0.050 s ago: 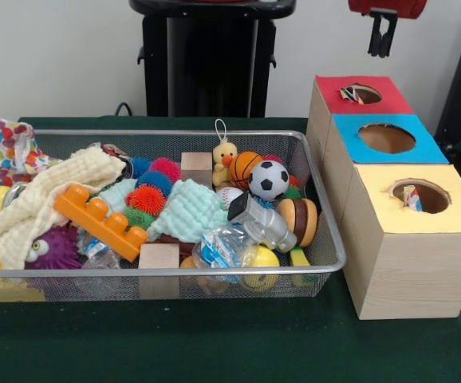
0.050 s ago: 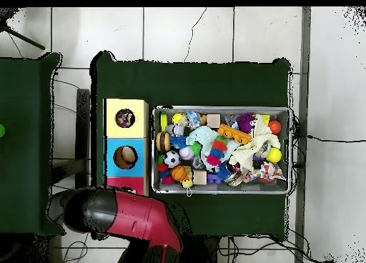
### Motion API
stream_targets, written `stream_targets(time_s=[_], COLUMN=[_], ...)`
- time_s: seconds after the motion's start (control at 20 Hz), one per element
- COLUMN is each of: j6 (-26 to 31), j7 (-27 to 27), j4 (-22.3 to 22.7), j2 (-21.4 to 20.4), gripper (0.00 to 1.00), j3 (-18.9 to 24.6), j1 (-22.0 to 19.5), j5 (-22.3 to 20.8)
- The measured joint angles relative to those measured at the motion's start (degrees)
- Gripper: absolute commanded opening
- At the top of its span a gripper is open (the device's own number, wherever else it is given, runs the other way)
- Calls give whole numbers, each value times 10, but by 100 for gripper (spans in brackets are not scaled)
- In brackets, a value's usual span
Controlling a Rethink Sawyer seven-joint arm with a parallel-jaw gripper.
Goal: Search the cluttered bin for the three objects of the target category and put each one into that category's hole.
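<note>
Sorting scene, gripper withdrawn. The gripper (image 1: 382, 36) hangs at the top edge of the front view, above the red-topped box (image 1: 364, 96), and holds nothing; its fingers are closed. The wire bin (image 1: 326, 239) occupies about a third of the green surface (image 1: 214, 343), with the three boxes ranged along its one side: red-topped, blue-topped box (image 1: 386, 140) and yellow-topped box (image 1: 422, 211), each with a round hole. Something already lies in the red and yellow holes. The target category is not shown. Candidates in the bin include a soccer ball (image 1: 269, 179), a basketball (image 1: 244, 167), a toy duck (image 1: 225, 159), an orange brick (image 1: 99, 221) and a wooden block (image 1: 159, 257). Judged step: search, between picks. The next move calls for choosing an exposed item near the bin's box-side edge and descending clear of the cloths.
</note>
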Motion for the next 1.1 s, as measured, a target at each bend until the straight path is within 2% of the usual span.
stream_targets(time_s=[0.3,1.1], j6=[0,0], j7=[0,0], j4=[0,2], j2=[-11,-20], gripper=[0,0], j3=[0,0], j1=[-16,-30], j5=[-2,-45])
